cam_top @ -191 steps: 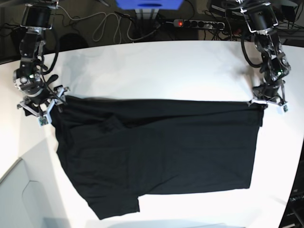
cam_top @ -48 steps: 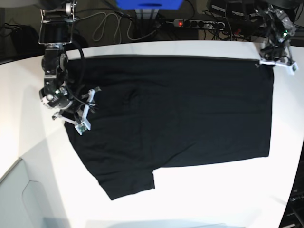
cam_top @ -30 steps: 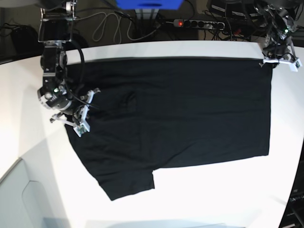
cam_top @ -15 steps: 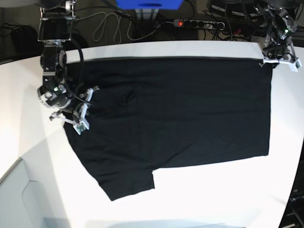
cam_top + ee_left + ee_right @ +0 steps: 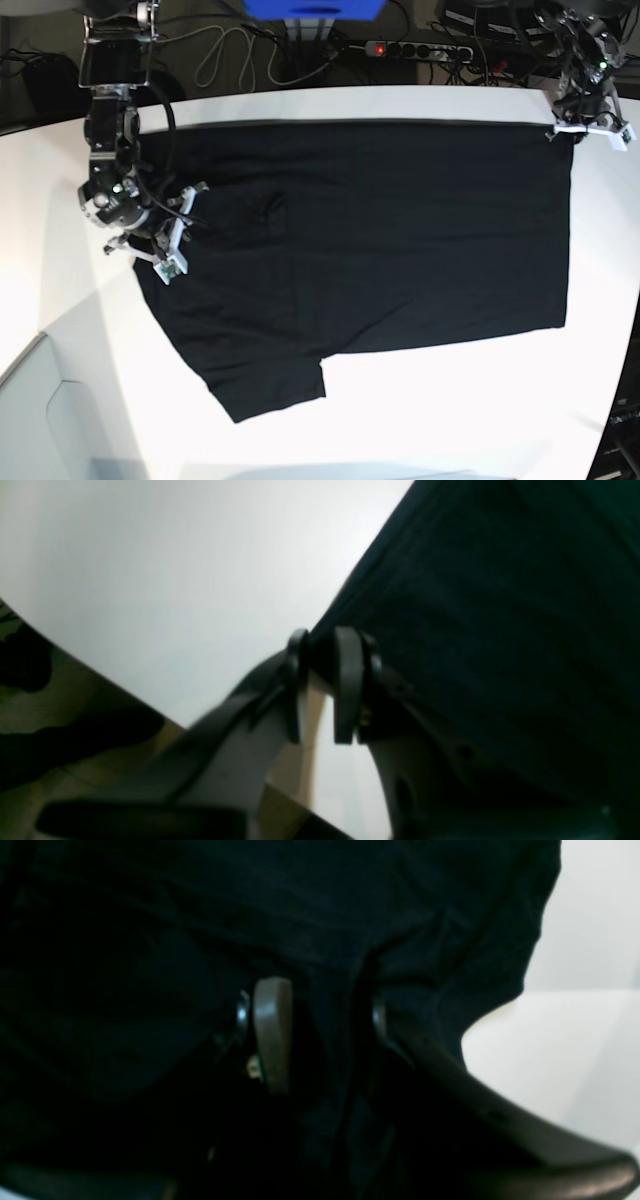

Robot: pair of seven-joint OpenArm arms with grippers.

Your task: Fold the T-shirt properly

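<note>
The black T-shirt point(image 5: 380, 240) lies spread flat on the white table point(image 5: 460, 420), plain side up, with one sleeve pointing to the front left. At the far right corner, my left gripper point(image 5: 585, 128) is shut on the cloth's edge. The left wrist view shows its pads point(image 5: 347, 680) pinched on the T-shirt point(image 5: 500, 605). My right gripper point(image 5: 180, 228) rests on the shirt's left end. In the right wrist view this right gripper point(image 5: 325, 1030) stands open, its pad point(image 5: 272, 1035) apart from the other finger. A raised fold of the T-shirt point(image 5: 150, 915) lies between them.
A power strip point(image 5: 415, 48), loose cables point(image 5: 225, 55) and a blue box point(image 5: 315, 10) sit behind the table's far edge. The left wrist view shows the table edge point(image 5: 150, 700) close beside the left gripper. Bare white table lies in front of the shirt.
My right gripper's jaws have drawn closer together around the cloth at the shirt's left end. The left gripper and the shirt have moved.
</note>
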